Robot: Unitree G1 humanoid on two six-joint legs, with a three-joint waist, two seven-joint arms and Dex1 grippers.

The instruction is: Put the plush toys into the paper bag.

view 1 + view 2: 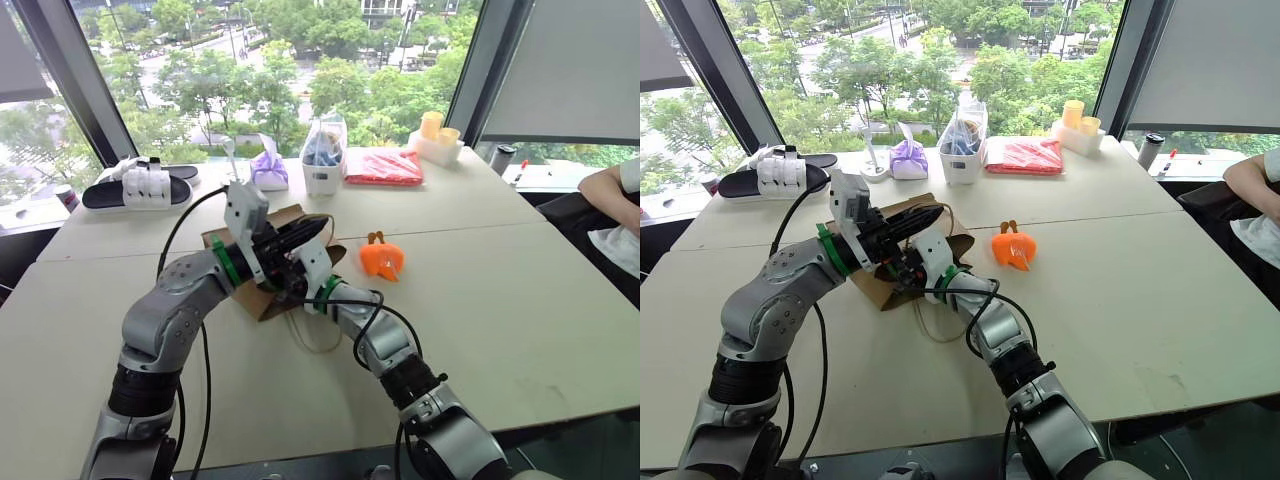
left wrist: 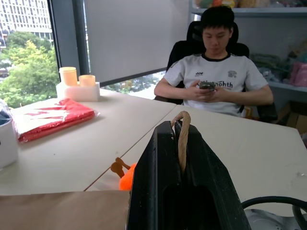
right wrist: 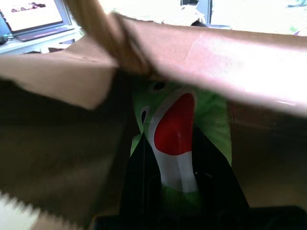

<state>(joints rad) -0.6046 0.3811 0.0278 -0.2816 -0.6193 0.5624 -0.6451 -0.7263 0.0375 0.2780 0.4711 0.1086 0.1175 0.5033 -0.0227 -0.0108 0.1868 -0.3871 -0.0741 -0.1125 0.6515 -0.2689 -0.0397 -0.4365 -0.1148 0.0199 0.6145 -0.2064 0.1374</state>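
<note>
On the counter (image 1: 520,300), near the middle, the paper bag (image 1: 262,298) is seen lying on its side with its mouth turned to the right. One thin handle (image 2: 182,139) is pinched by the left gripper (image 2: 181,143), whose jaws are pressed together on it, so the mouth is held up and open. The right gripper (image 3: 175,191) is pushed into the mouth of the bag. The green plush toy (image 3: 180,124), with its red mouth, is seen between the right jaws and under the brown paper. The jaws look a little spread, but it cannot be told whether the toy is held or already let go. The orange plush toy (image 1: 383,259) is left on the counter, just beside the bag, on the robot's right.

The step in hand is judged to be the dropping of the green toy inside the bag. Next, the right jaws should be spread wider and pulled back out, with care that the toy is not dragged out too. Then the orange toy should be picked up while the bag is kept open.
</note>
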